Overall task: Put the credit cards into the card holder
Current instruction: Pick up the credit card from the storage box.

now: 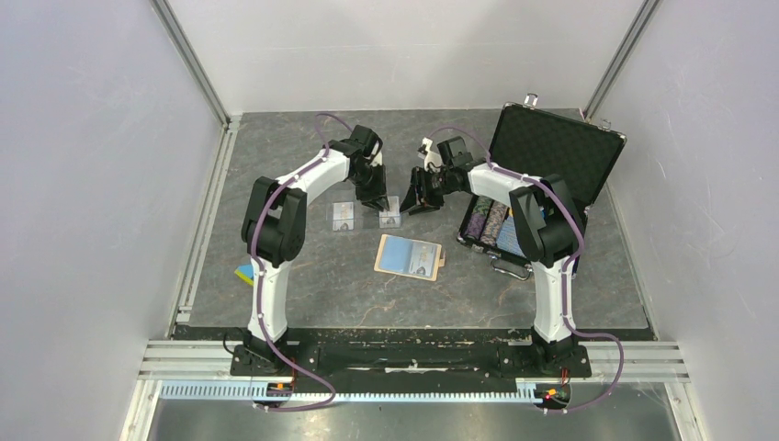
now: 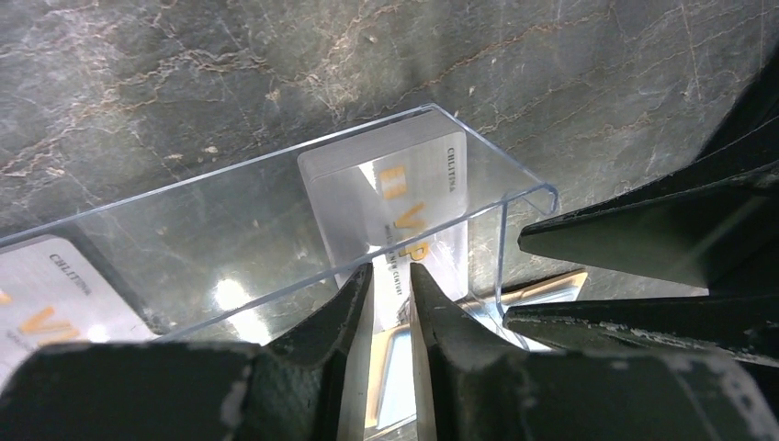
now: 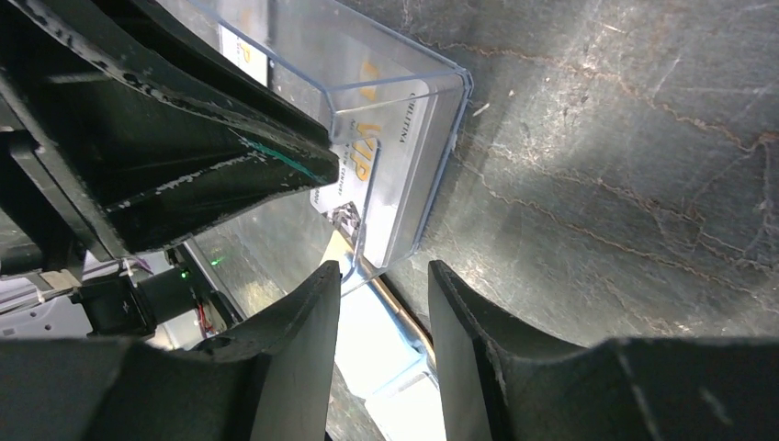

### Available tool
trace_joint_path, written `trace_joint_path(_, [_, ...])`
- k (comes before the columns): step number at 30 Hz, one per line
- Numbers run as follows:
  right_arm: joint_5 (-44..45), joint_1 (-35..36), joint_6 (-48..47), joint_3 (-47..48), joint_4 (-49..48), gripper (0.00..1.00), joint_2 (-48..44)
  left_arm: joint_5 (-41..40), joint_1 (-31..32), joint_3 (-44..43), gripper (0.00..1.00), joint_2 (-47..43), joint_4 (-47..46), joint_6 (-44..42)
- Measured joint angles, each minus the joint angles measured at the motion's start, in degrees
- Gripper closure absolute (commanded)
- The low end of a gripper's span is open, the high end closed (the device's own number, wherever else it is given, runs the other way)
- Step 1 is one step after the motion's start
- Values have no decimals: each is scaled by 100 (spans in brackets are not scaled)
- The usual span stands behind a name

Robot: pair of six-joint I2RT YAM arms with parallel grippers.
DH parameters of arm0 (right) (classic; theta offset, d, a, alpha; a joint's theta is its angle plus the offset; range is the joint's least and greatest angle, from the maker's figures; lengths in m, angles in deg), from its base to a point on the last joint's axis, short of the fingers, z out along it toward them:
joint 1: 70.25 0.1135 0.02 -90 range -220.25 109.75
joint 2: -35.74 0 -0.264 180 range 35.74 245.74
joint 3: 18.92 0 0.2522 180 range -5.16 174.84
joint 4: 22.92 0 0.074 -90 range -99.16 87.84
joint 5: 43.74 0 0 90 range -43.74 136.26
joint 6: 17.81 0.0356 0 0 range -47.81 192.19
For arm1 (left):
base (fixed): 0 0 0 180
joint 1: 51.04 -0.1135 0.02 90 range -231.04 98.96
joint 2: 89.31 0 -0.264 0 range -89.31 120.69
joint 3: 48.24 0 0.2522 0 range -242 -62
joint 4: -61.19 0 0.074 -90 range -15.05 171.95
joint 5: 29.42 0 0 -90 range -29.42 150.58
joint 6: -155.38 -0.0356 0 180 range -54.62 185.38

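Note:
Two stacks of pale credit cards stand in a clear acrylic stand (image 1: 366,217): one at the left (image 1: 343,216), one at the right (image 1: 389,219). The tan card holder (image 1: 410,256) lies open in front of them, blue pockets up. My left gripper (image 1: 378,202) hangs over the right stack (image 2: 395,193); its jaws (image 2: 390,268) stand a narrow gap apart with nothing between them. The other stack shows at the lower left (image 2: 41,294). My right gripper (image 1: 411,200) is open and empty (image 3: 381,266), just off the stand's right end (image 3: 441,138), beside the cards (image 3: 386,156).
An open black case (image 1: 551,152) with poker chips (image 1: 491,225) stands at the right, close behind my right arm. A blue and yellow block (image 1: 246,274) lies by the left arm's base. Grey walls enclose the dark mat.

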Motion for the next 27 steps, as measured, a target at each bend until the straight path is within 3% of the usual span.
trace_joint_path(12, [24, -2, -9, -118, -70, 58, 0, -271, 4, -11, 73, -22, 114, 2])
trace_joint_path(15, [24, -7, -11, -140, -103, 58, -2, -282, 26, -13, 65, -22, 116, 0])
trace_joint_path(19, [22, -7, -20, -162, -133, 58, -2, -367, 50, -31, 64, -28, 149, 0])
trace_joint_path(27, [22, -11, -50, -234, -129, 58, -28, -468, 74, -31, 75, -35, 184, 0])
